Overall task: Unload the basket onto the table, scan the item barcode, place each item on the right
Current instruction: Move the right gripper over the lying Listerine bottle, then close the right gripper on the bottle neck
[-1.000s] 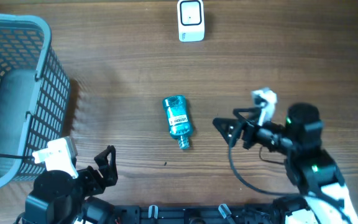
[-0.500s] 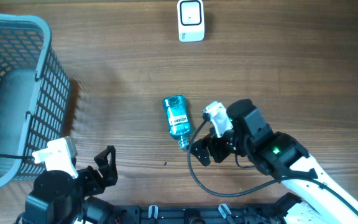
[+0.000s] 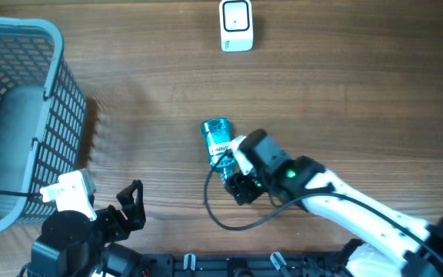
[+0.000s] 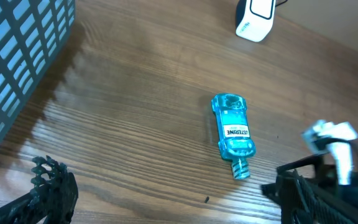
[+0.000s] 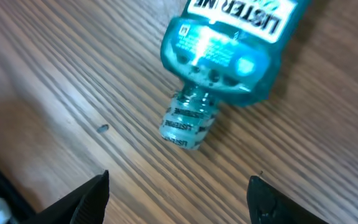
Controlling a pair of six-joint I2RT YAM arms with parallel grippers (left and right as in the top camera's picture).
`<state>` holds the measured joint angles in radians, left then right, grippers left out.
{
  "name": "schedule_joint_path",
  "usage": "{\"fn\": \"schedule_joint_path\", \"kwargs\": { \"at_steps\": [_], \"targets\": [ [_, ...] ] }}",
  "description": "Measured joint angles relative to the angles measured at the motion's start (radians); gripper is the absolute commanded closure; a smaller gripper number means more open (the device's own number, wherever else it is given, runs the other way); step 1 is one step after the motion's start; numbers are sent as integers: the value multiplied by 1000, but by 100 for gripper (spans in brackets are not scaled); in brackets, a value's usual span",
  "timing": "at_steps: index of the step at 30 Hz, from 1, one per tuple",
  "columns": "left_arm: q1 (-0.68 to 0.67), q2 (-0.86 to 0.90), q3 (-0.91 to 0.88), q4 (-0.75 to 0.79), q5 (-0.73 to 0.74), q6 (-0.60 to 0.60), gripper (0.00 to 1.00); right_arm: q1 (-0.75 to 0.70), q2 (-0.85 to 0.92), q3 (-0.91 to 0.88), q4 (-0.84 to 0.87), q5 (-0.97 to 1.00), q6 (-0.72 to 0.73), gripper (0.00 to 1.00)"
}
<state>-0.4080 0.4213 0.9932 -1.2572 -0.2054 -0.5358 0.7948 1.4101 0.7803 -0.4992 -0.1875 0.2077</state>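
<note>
The item, a translucent teal bottle (image 3: 216, 137) with a white label, lies flat on the wooden table near its middle, cap toward the front edge. In the left wrist view the bottle (image 4: 232, 129) is in full sight. My right gripper (image 3: 234, 178) hovers over the cap end and hides only part of the cap from overhead. In the right wrist view the bottle (image 5: 225, 43) and its cap (image 5: 187, 127) lie just ahead of my right gripper (image 5: 179, 199), which is open with bare wood between its fingers. My left gripper (image 3: 131, 203) stays open near the front edge, far from the bottle.
A white boxy scanner (image 3: 236, 26) stands at the back edge, directly behind the bottle. A blue-grey mesh basket (image 3: 48, 115) fills the left side. The right arm's cable (image 3: 229, 223) loops in the air above the table.
My right arm has swung left across the table from the right side to the bottle's cap end. The bottle and my left arm have not moved.
</note>
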Motion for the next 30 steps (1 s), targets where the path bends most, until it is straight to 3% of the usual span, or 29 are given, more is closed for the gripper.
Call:
{"fn": "schedule_joint_path", "kwargs": {
  "at_steps": [9, 30],
  "targets": [
    [0, 0, 0, 0, 0, 0, 0, 43, 94, 66, -5, 76, 16, 33],
    [0, 0, 0, 0, 0, 0, 0, 80, 286, 67, 168, 171, 93, 43]
  ]
}}
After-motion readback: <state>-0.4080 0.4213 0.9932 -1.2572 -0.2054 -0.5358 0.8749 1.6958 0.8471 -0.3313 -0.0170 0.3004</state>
